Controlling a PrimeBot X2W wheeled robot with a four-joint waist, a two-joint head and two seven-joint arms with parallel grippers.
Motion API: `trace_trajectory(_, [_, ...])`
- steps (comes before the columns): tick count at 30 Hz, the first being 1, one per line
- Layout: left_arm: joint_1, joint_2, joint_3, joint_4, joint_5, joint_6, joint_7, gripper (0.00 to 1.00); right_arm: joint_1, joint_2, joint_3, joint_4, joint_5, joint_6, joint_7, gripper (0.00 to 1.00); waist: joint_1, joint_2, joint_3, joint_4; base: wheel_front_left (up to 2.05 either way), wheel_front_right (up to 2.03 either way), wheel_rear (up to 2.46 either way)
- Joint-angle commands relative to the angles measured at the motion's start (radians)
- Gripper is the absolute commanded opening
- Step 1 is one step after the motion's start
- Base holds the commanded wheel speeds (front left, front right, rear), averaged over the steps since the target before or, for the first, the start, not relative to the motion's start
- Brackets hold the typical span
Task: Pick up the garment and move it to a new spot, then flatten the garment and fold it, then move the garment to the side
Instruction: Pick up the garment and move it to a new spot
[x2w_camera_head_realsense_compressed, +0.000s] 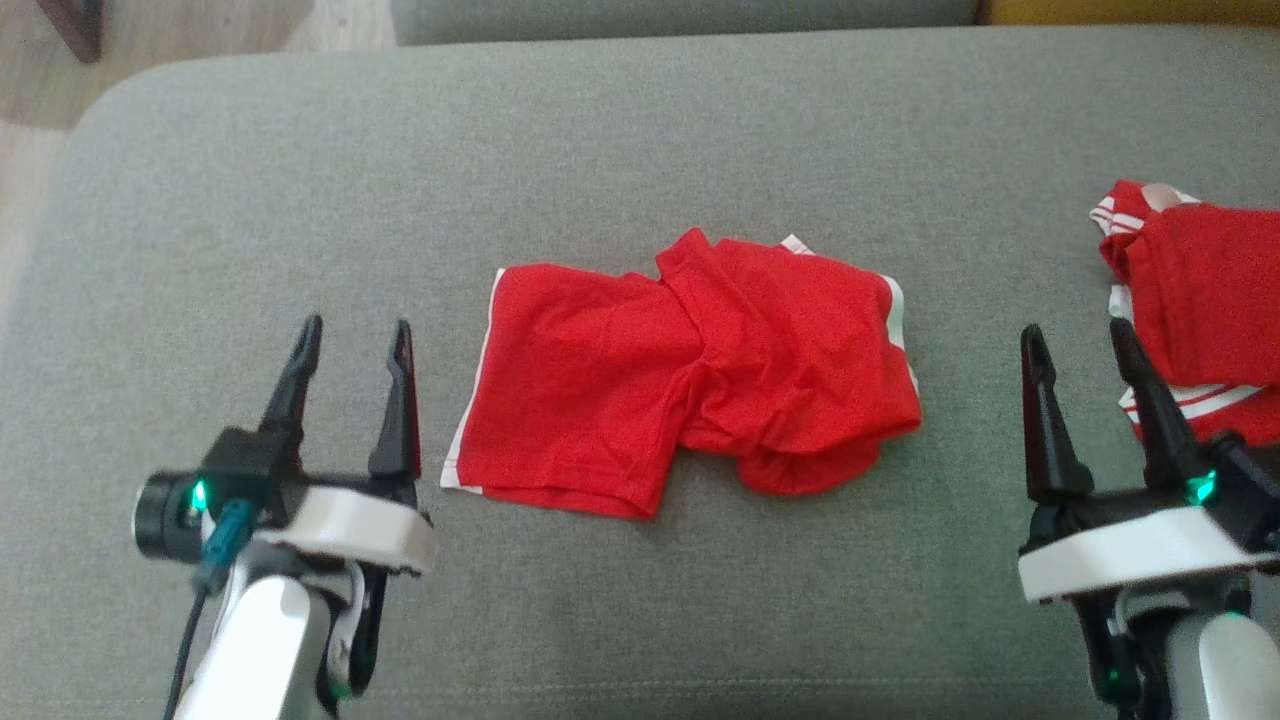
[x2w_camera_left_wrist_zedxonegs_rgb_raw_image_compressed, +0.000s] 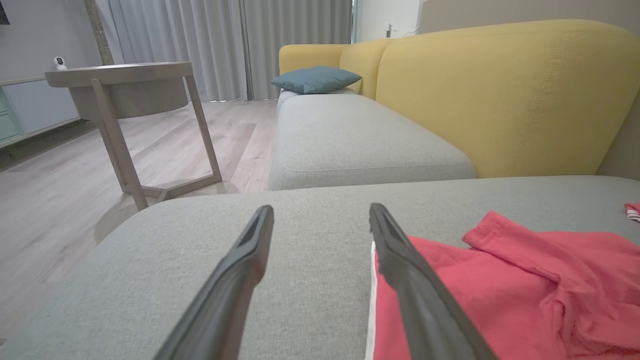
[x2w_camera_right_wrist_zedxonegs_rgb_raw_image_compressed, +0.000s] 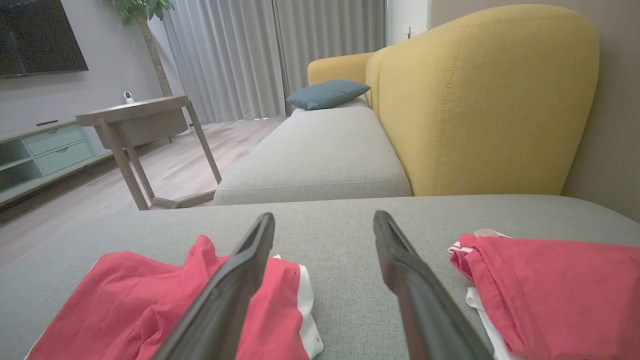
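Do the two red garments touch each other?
Apart. The head view shows bare grey cushion between the middle garment and the right garment.

Head view looks down, wrist views low, sharing the cushion (x2w_camera_head_realsense_compressed: 640, 130)

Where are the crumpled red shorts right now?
In the head view, the red shorts lie on the grey seat between the left gripper and right gripper.

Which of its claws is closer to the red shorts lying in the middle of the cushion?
Left. The left gripper hovers right beside the shorts' white-trimmed edge; the right gripper sits farther off on the other side, next to a second red garment.
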Motion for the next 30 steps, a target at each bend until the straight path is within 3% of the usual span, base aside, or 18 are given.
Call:
trace_trajectory(1, [-0.017,0.025,0.037,-0.040,-0.001,-0.001,-0.006,1.00,0.006,-0.004,0.018,-0.034,-0.008,0.007,0.008,1.00,0.0000,-0.0001,-0.014,0.001,0.00,0.00,0.00])
trace_trajectory(30, [0.109,0.050,0.010,-0.074,-0.007,0.026,0.022,1.00,0.083,-0.004,0.023,-0.034,-0.013,0.007,0.042,1.00,0.0000,-0.0001,-0.104,-0.019,0.00,0.00,0.00])
